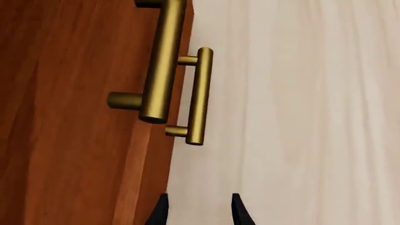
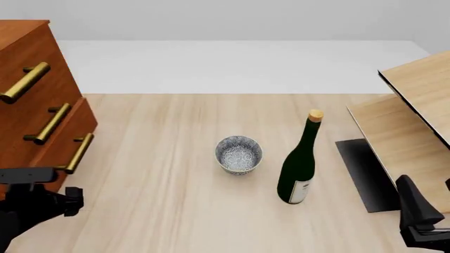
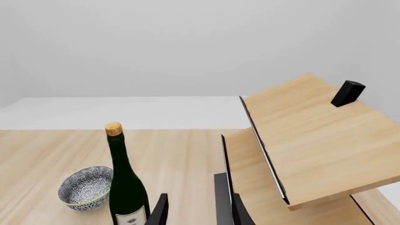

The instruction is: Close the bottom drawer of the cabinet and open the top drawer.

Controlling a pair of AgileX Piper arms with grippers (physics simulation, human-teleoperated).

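The reddish-brown cabinet (image 2: 21, 47) stands at the table's far left, its three brass handles facing the table. The top drawer (image 2: 42, 63) looks shut. The bottom drawer (image 2: 60, 155) is lowest, with its handle (image 2: 77, 153) just above my left arm (image 2: 31, 197). I cannot tell how far out this drawer stands. In the left wrist view my left gripper (image 1: 200, 213) is open beside the cabinet front (image 1: 62, 140), short of two brass handles (image 1: 164, 61), and touches nothing. My right gripper (image 3: 196, 213) is open and holds nothing at the near right.
A patterned bowl (image 2: 239, 154) and a dark green wine bottle (image 2: 299, 168) stand mid-table. Pale light-wood panels (image 2: 414, 105) with a dark base plate (image 2: 362, 168) rise at the right, close to my right arm (image 2: 418, 216).
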